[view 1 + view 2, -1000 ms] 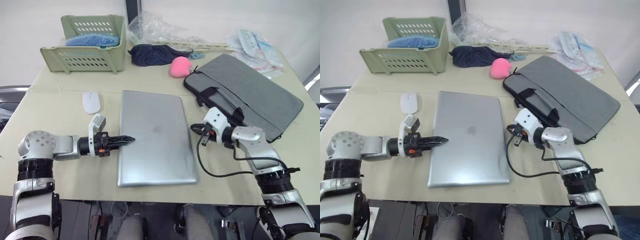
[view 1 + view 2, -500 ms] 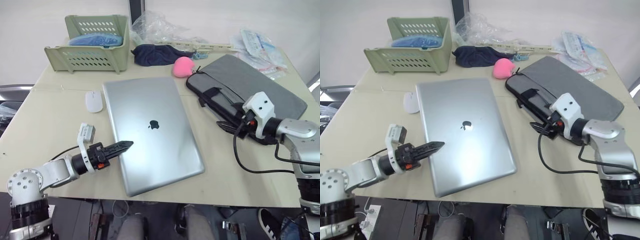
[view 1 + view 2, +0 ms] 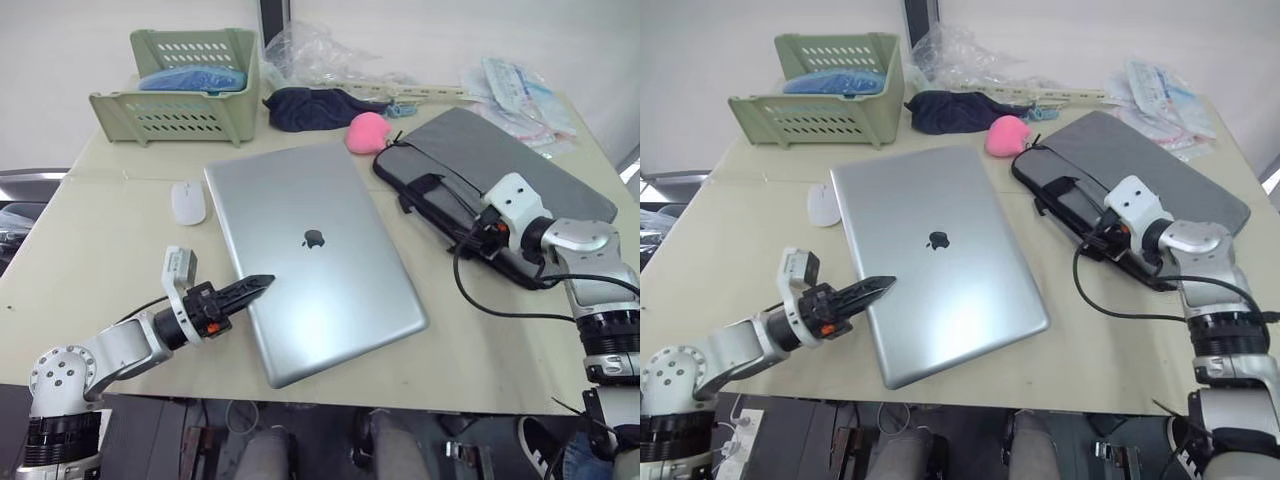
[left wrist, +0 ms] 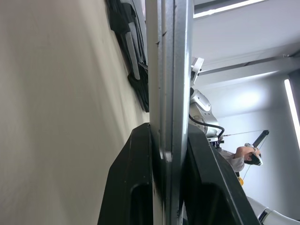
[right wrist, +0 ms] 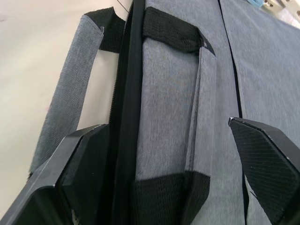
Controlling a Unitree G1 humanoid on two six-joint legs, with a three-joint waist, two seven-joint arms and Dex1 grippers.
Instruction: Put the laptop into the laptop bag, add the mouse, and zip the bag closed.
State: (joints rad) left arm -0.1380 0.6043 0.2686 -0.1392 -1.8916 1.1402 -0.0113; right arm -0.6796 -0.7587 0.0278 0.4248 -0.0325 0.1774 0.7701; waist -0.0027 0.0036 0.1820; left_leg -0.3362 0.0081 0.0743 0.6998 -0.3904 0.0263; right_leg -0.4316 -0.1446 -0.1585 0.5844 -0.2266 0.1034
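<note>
I have the laptop (image 3: pixel 315 255) closed and raised above the middle of the table (image 3: pixel 90 250), turned at an angle so its far corner points toward the green basket (image 3: pixel 180 85). My left gripper (image 3: pixel 250 288) is clamped on the laptop's near left edge; through the left wrist camera I see both black fingers (image 4: pixel 136 187) pressed against the thin metal edge from either side. The mouse (image 3: pixel 187 202) sits just off the laptop's far left corner, not touching it. The laptop bag (image 3: pixel 490 190) lies to the right of the laptop, apart from it, with its handles and zipper side facing the laptop. My right gripper (image 3: pixel 1110 235) is at that edge of the bag, fingers spread wide; in the right wrist camera they straddle the black zipper line (image 5: pixel 129 108) and a grey strap handle (image 5: pixel 70 98), gripping nothing. Beyond the laptop, a pink soft blob (image 3: pixel 366 132) sits at the bag's far corner, with a dark cloth bundle (image 3: pixel 310 108) beside it.
</note>
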